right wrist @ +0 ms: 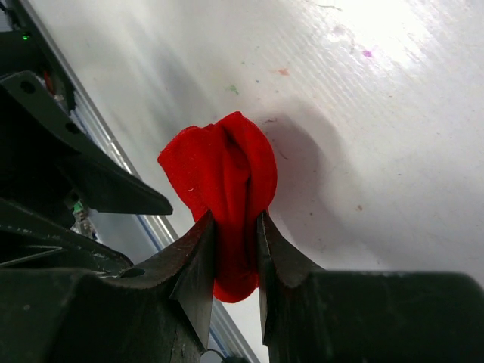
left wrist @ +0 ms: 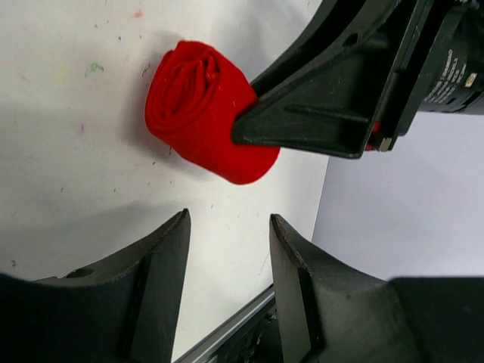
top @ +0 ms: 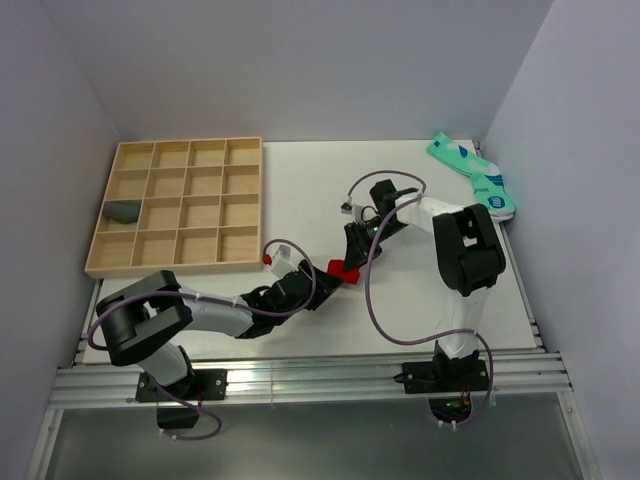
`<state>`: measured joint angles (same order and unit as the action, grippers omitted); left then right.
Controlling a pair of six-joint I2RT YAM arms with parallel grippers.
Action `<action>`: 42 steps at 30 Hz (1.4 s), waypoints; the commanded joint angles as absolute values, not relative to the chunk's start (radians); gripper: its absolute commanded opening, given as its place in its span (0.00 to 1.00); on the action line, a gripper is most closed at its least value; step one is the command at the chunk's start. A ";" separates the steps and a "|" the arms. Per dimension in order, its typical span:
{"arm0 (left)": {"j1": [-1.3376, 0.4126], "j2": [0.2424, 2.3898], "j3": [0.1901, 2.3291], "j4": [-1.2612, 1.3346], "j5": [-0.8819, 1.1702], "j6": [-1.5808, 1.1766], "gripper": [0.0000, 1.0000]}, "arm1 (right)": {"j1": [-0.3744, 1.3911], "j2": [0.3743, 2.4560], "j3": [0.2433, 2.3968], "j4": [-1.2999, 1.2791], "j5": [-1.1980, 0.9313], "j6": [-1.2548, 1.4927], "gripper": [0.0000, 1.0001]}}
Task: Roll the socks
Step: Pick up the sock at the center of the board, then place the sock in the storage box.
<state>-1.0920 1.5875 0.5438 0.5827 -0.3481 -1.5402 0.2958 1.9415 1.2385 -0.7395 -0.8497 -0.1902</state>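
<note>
The red sock (top: 346, 269) is rolled into a tight bundle on the white table, between both grippers. My right gripper (right wrist: 236, 223) is shut on the red sock (right wrist: 227, 189), pinching its near end. In the left wrist view the roll (left wrist: 204, 110) lies ahead of my left gripper (left wrist: 229, 221), which is open and empty a short way from it; the right gripper's finger (left wrist: 318, 113) presses its side. The dark grey sock (top: 123, 211) lies balled in a left cell of the wooden tray (top: 180, 262).
The wooden tray of several cells sits at the back left. Mint-green patterned socks (top: 474, 175) lie at the back right corner. The table's metal front rail (top: 300, 380) runs close to the grippers. Grey walls enclose the sides.
</note>
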 commanded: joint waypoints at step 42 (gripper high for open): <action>-0.983 1.625 0.575 0.870 -0.354 -1.540 0.32 | 0.290 1.729 1.335 -0.940 -1.081 -0.198 0.00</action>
